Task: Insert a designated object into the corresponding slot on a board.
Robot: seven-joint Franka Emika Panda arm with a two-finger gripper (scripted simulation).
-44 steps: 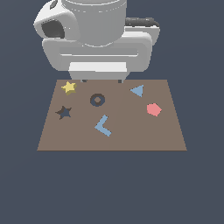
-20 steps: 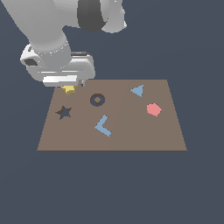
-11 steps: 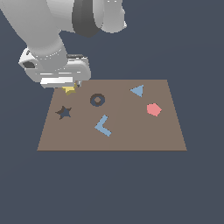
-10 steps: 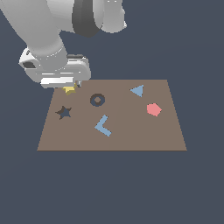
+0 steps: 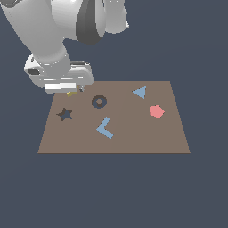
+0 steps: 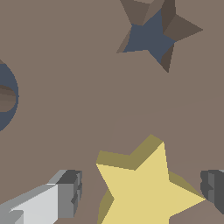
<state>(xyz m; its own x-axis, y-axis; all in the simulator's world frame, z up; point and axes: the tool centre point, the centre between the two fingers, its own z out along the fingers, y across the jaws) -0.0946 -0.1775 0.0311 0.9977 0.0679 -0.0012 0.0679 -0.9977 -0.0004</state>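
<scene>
Wrist view: the gripper (image 6: 140,194) has its fingers (image 6: 65,194) spread either side of the yellow star (image 6: 142,188), with visible gaps; neither pad touches it. The star lies flat on the board (image 6: 78,131). Beyond it sits the star-shaped slot (image 6: 151,35), empty, apart from the star.

Exterior view: the gripper (image 5: 71,92) sits low over the board's (image 5: 133,142) upper-left corner, hiding most of the yellow star (image 5: 71,94). The star-shaped slot (image 5: 65,114) lies just below it. Ring cutout (image 5: 99,102), blue L-piece (image 5: 104,128), blue triangle (image 5: 140,92) and pink pentagon (image 5: 156,111) lie rightward.
</scene>
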